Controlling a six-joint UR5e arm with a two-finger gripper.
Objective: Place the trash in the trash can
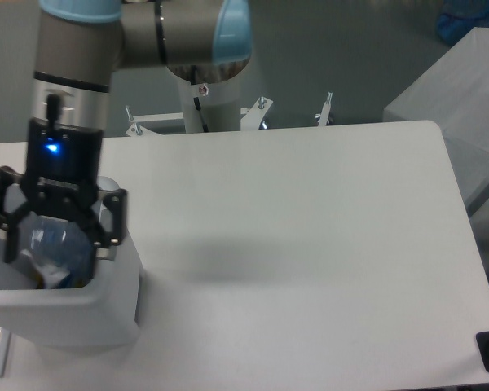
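White table, boxy bin, crumpled bottle

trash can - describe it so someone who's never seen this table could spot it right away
Start at the big white table and go to its near left corner, under the black two-finger gripper. The boxy white plastic trash can stands there, with a rounded rim, an open top and clear plastic litter inside; it is the only container on the table.

The arm reaches from the upper middle of the frame to the left side, its wrist tilted well off straight down with a blue light lit. The gripper hangs at the lower left, black fingers spread wide, apparently clasping nothing
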